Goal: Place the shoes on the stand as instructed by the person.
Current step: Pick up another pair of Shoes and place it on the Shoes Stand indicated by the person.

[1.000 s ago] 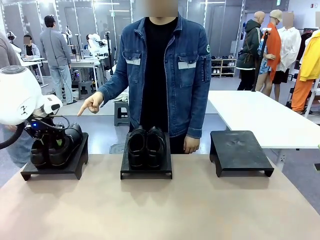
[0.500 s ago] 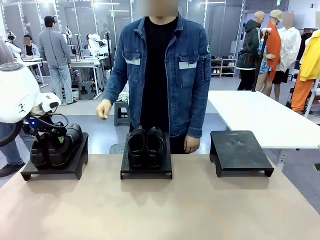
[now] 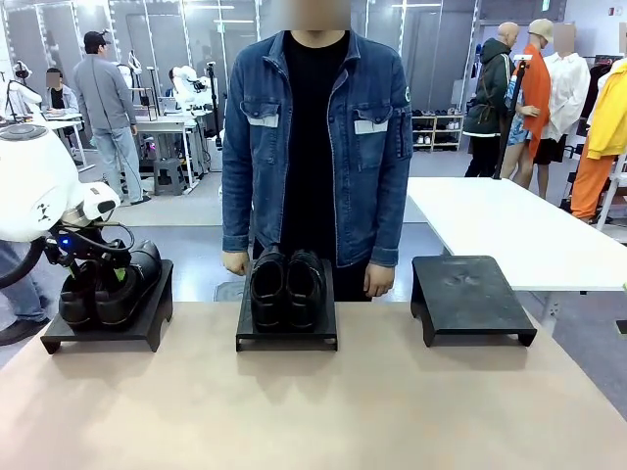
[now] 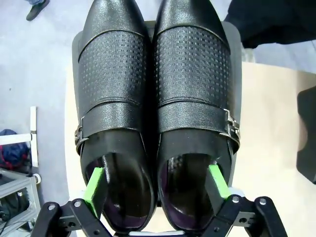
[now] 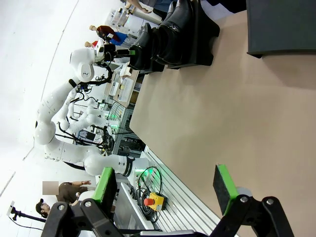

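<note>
Behind the tan bench (image 3: 313, 411) stretched a bright workshop with tables and people farther off, and the person in a blue denim jacket over a black T-shirt (image 3: 315, 137) stood at the far edge, at twelve o'clock, arms hanging at the sides. Three low black stands sat in a row along the far part of the bench: one at ten o'clock (image 3: 106, 328), one at twelve o'clock (image 3: 286, 333) and a bare one at two o'clock (image 3: 470, 299). One pair of glossy black leather dress shoes (image 3: 286, 284) rested side by side on the middle stand, toes away from the robot. The other pair of glossy black leather dress shoes (image 4: 155, 113) rested together on the left stand, with perforated vamps and buckled straps. The left black two-finger gripper with green pads (image 4: 157, 185) stood spread wide, one finger inside each shoe's opening near its outer wall, clamping nothing. The right black two-finger gripper with green pads (image 5: 165, 185) hung released over the near bench edge, well apart from the stands, with nothing between its fingers.
</note>
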You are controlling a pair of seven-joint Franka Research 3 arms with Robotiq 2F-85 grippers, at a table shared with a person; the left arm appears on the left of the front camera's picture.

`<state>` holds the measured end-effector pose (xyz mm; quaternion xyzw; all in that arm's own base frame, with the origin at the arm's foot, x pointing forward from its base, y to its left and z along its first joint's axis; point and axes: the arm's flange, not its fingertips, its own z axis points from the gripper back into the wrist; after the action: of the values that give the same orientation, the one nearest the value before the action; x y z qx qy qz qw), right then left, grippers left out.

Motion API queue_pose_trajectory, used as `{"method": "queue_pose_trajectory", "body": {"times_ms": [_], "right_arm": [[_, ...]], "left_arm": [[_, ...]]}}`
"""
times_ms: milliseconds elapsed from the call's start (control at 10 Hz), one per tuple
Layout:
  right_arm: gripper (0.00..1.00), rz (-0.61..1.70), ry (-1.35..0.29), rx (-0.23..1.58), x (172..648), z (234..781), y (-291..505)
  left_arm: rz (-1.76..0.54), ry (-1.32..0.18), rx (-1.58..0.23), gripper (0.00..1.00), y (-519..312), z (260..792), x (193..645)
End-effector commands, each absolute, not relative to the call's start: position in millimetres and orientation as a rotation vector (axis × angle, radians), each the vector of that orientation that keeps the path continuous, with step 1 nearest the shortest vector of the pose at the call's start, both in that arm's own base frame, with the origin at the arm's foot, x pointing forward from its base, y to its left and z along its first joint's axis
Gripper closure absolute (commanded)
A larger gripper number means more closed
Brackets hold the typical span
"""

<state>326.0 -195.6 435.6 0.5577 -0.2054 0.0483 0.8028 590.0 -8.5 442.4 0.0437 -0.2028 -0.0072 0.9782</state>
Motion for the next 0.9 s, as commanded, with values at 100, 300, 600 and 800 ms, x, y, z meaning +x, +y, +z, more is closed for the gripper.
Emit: {"method": "queue_pose_trajectory", "body": {"times_ms": [100, 300, 600, 800], "right_arm": [[0.0, 0.108, -0.452, 1.202, 325.6, 436.4, -195.7], [0.0, 0.108, -0.452, 1.202, 325.6, 436.4, -195.7], [0.0, 0.108, -0.452, 1.202, 325.6, 436.4, -195.7], [0.0, 0.108, -0.452, 1.202, 325.6, 436.4, -195.7]], "left_arm": [[-0.016, -0.41, 0.087, 0.0, -9.6, 441.4, 591.2], [-0.016, -0.41, 0.087, 0.0, -9.6, 441.4, 591.2], [-0.014, -0.409, 0.088, 0.0, -8.5, 442.4, 590.0], [0.034, -0.354, 0.098, 0.0, 6.3, 485.4, 591.6]]}}
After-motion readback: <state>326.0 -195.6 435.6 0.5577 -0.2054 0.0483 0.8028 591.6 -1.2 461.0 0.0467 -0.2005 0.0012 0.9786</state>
